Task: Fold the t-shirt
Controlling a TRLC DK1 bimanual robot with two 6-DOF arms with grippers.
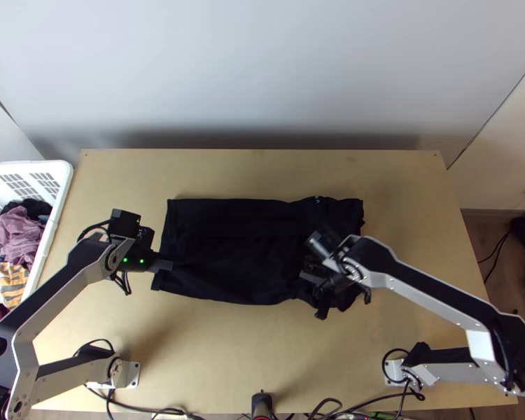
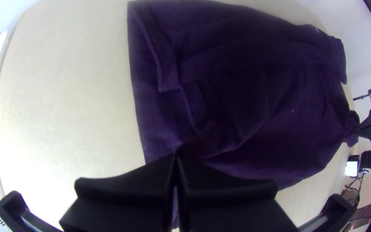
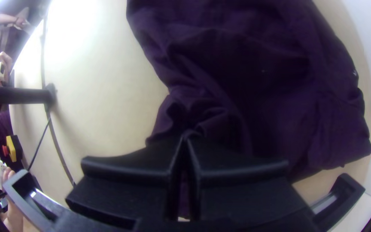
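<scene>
T-shirt (image 1: 227,245), dark and layered, lies lengthwise from left to right mid-bench (image 1: 199,336), its near right part bunched. My left claw (image 2: 176,157) pinches its near left corner; my right claw (image 3: 188,136) pinches rumpled cloth near right. The near side likely folds farward next: I should raise both grips together, keep the cloth taut between them, and lower it level. Laundry basket (image 1: 66,183) stands far left.
</scene>
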